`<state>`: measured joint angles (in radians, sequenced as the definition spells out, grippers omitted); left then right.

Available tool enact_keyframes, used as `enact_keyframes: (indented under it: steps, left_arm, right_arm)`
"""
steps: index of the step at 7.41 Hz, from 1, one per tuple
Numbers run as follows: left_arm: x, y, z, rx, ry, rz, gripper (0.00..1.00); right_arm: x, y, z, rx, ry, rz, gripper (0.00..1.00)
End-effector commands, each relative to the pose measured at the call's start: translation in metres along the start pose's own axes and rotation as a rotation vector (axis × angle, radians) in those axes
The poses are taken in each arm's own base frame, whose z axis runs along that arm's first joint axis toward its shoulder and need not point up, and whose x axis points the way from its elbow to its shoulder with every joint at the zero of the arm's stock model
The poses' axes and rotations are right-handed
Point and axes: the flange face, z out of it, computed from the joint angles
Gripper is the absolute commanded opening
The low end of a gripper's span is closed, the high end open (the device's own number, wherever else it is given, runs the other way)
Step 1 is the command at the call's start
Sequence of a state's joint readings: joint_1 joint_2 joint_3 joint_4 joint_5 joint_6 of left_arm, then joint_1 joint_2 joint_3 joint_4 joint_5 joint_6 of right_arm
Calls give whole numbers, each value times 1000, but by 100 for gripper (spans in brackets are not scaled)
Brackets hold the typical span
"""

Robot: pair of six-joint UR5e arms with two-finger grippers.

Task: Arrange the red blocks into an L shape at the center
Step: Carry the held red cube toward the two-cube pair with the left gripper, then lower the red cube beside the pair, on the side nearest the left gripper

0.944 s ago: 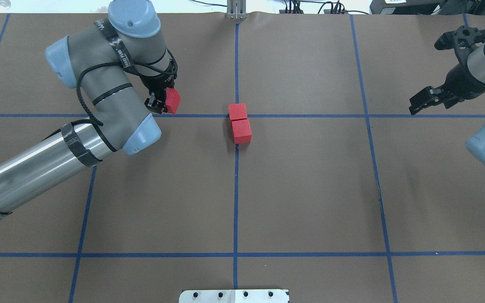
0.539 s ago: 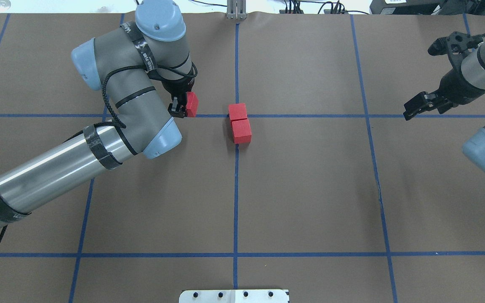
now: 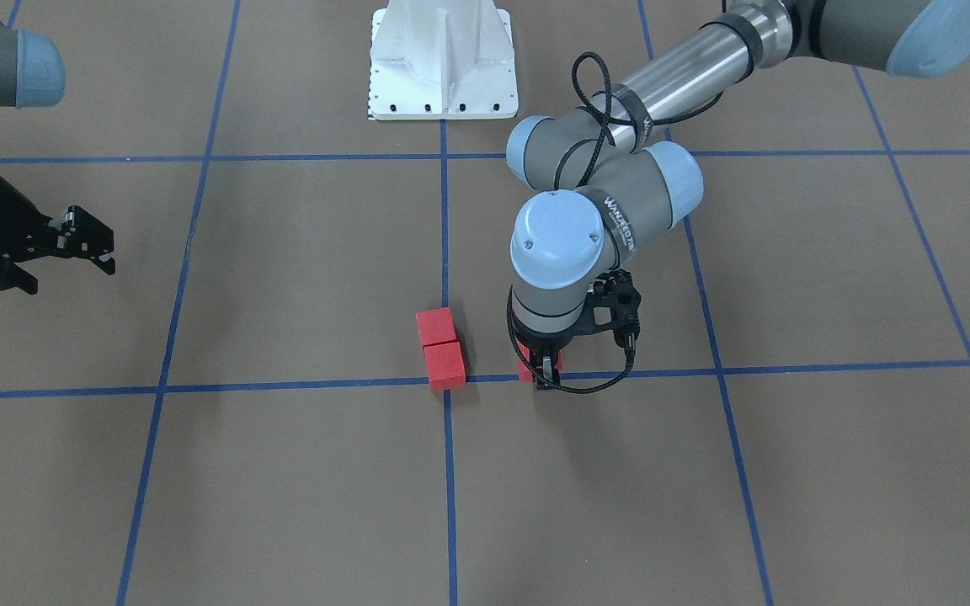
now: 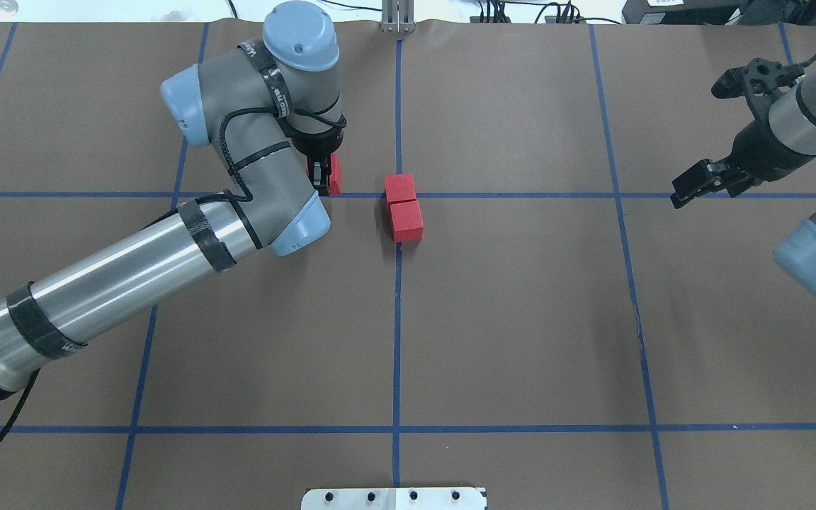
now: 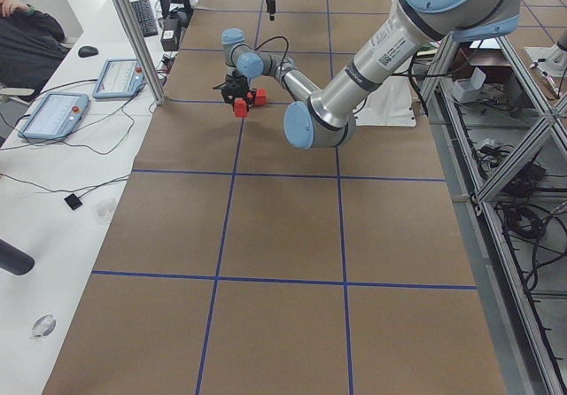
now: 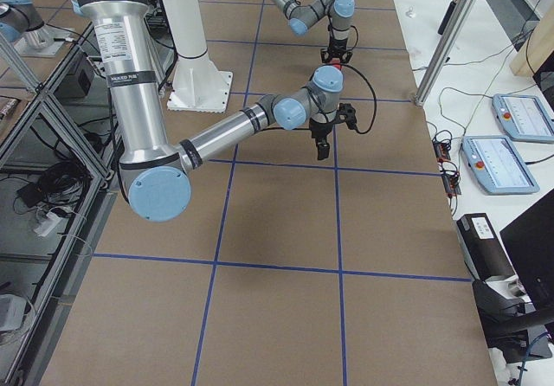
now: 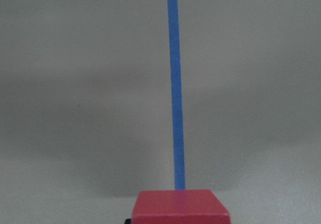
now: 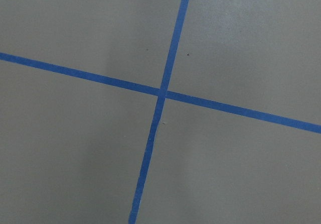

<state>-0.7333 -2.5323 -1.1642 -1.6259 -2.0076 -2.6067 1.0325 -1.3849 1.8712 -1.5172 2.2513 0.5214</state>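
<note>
Two red blocks (image 4: 399, 188) (image 4: 406, 220) lie touching in a short line at the center, covering the crossing of the blue tape lines (image 4: 365, 195); they also show in the front view (image 3: 435, 326) (image 3: 445, 364). My left gripper (image 4: 326, 177) is shut on the third red block (image 4: 336, 175), just left of the pair with a gap between, low over the horizontal tape line. The left wrist view shows that block (image 7: 180, 206) at its bottom edge. My right gripper (image 4: 698, 185) hangs open and empty far to the right, also seen in the front view (image 3: 89, 244).
The white robot base plate (image 3: 443, 59) sits at the near table edge. A metal post (image 4: 398, 18) stands at the far edge. In the left side view, tablets (image 5: 53, 116) lie on a side table where a person (image 5: 27, 41) sits. The right wrist view shows another tape crossing (image 8: 162, 92).
My left arm has carried the red block rightward along the tape line, closer to the two blocks at the center. My right gripper has drifted slightly left.
</note>
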Motion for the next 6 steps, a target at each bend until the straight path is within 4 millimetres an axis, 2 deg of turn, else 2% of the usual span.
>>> enact_keyframes:
  steps: [1,3,5,6]
  left_arm:
    - [6,11,7,-8,4,-115,0]
    - [11,18,13,12,-8,-169,0]
    - [12,25,7,2,-7,-162,0]
    - [2,35,15,5,-22,-145,0]
  right_arm:
    - [-2,1,-2,4,-3,-4,99]
    - [-2,0,-1,2,-3,1,99]
    - [-2,0,-1,2,-1,5,99]
    - [-3,0,-2,3,-2,4,99]
